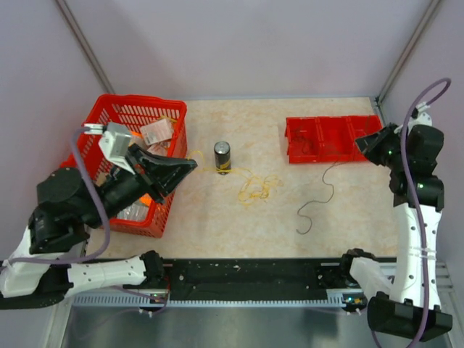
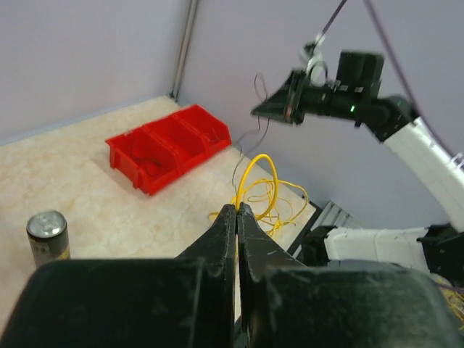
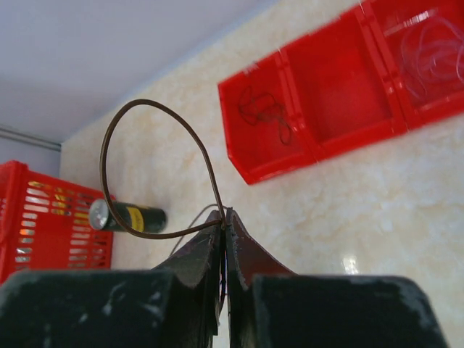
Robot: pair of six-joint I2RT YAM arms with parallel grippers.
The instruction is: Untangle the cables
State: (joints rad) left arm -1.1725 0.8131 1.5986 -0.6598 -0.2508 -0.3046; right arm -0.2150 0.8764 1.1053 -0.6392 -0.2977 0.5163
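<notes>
Beige marbled surface (image 1: 217,232), lilac walls on three sides.

- Left tool (image 2: 237,210): fingers pressed together, pinching one end of the yellow cable (image 1: 254,187). From the tips the cable runs past the upright can (image 1: 222,156) into a loose tangle of loops lying mid-surface.
- Right tool (image 3: 223,217): fingers together, clamped on the black cable (image 3: 145,102), which arches in a raised loop above the tips. Its free length trails down across the surface, apart from the yellow tangle.
- Red basket (image 1: 138,98) at far left, partly under the left arm.
- Red three-compartment bin (image 1: 290,138) at far right, with thin wires in two compartments.
</notes>
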